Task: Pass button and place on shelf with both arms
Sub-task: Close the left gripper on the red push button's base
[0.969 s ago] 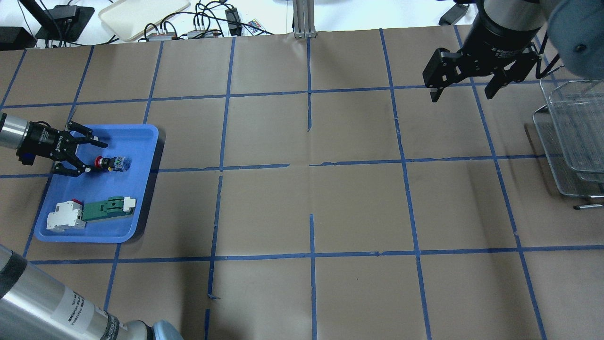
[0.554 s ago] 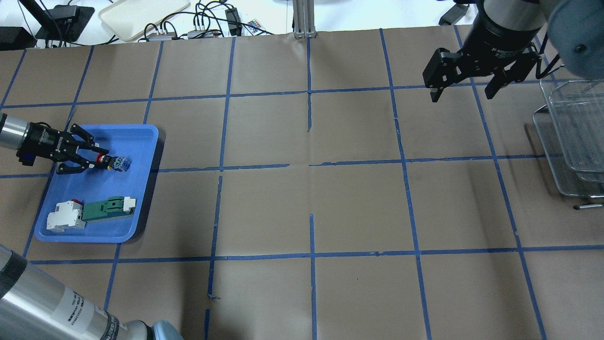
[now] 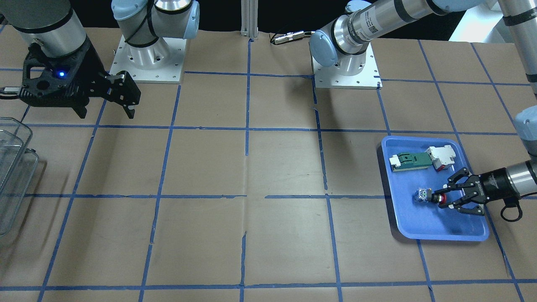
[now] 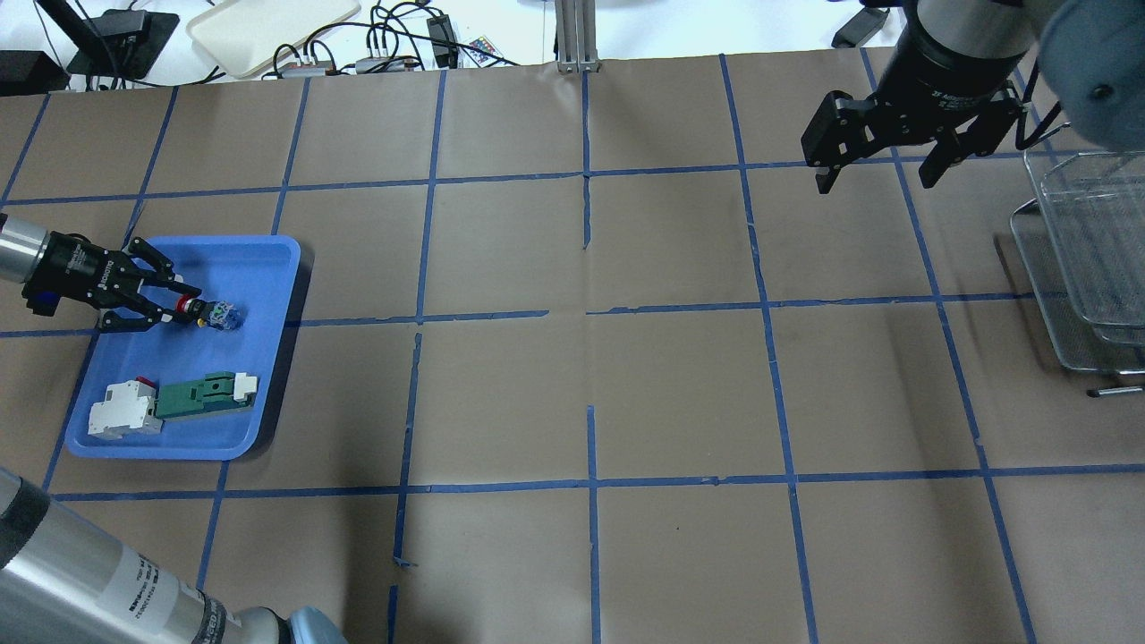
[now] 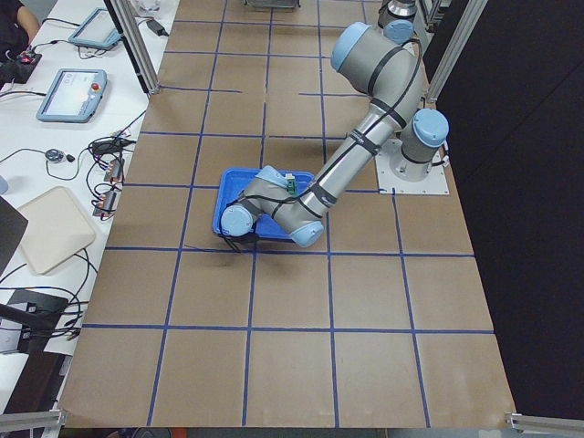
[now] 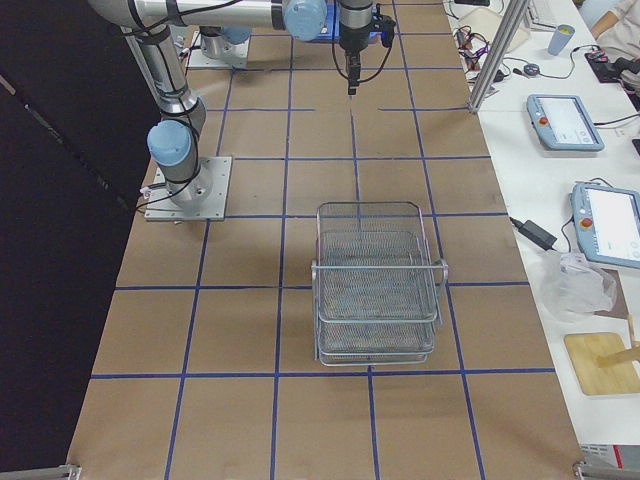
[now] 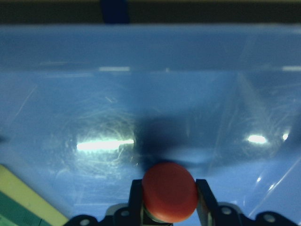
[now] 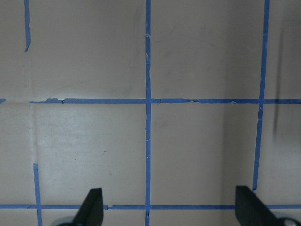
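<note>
The button [image 4: 213, 313], with its red cap, black collar and clear bluish block, lies low in the blue tray [image 4: 264, 277]. My left gripper [image 4: 186, 306] reaches in from the tray's left side and is shut on the red cap. The left wrist view shows the cap [image 7: 169, 190] pinched between both fingers. The button also shows in the front view [image 3: 426, 196], with the left gripper [image 3: 440, 198] on it. My right gripper [image 4: 877, 183] is open and empty, held above the table at the far right. The wire-mesh shelf [image 4: 1087, 250] stands just right of it.
A green-and-white flat part [image 4: 201, 395] and a white blocky part [image 4: 125, 409] lie in the tray's near half. The shelf [image 6: 375, 285] has stacked mesh tiers. Brown paper with a blue tape grid covers the table between tray and shelf. Cables and a beige tray lie beyond the far edge.
My left gripper's fingers have shut on the button's red cap and drawn back slightly to the left. The right arm has barely moved.
</note>
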